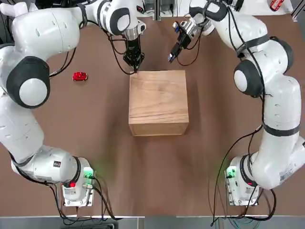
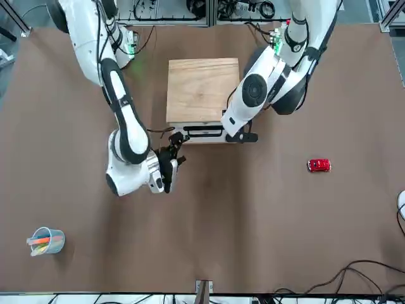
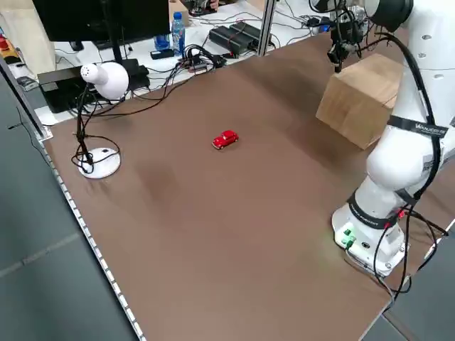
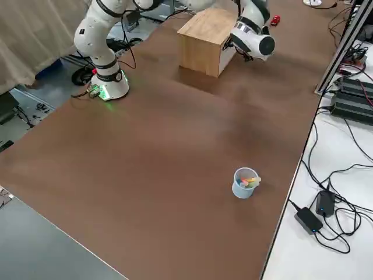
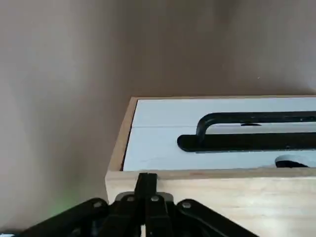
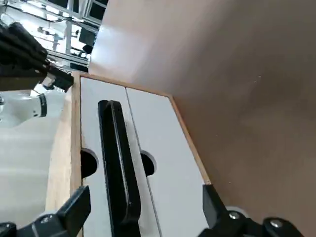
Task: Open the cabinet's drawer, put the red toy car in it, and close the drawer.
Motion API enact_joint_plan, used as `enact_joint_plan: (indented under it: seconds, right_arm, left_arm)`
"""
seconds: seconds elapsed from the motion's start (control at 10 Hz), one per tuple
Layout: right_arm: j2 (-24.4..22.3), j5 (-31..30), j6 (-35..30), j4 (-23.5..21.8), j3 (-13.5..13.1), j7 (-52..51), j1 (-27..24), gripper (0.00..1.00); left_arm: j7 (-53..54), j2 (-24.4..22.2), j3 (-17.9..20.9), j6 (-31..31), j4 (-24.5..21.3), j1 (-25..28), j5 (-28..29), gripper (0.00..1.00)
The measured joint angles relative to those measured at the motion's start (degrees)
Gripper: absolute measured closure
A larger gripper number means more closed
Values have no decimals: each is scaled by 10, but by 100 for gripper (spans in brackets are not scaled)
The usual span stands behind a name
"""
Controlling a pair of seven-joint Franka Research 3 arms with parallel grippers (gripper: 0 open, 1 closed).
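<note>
Opening the drawer likely next: right gripper spread, facing the handle, which lies between its fingers' lines. Left gripper, together, by cabinet's top edge. Car on table, left arm's side.

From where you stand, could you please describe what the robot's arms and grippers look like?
Both arms are white with rounded joints, dark grey bands and black cables along them; the left gripper and right gripper have black fingers with silvery screws.
</note>
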Motion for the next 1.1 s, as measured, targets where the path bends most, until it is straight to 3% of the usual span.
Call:
enact_joint_plan:
  seconds: [0.6, 0.9, 1.0, 1.1]
  right_arm:
    - [25, 7, -16, 1, 33, 24, 2, 4]
    - [25, 7, -16, 2, 33, 39, 2, 29]
    - [25, 7, -16, 2, 33, 47, 2, 45]
    - [25, 7, -16, 2, 33, 57, 2, 54]
  left_arm:
    - [0, 0, 0, 0, 0, 0, 0, 96]
    - [0, 0, 0, 0, 0, 0, 0, 96]
    - [0, 0, 0, 0, 0, 0, 0, 96]
    - [0, 0, 0, 0, 0, 0, 0, 96]
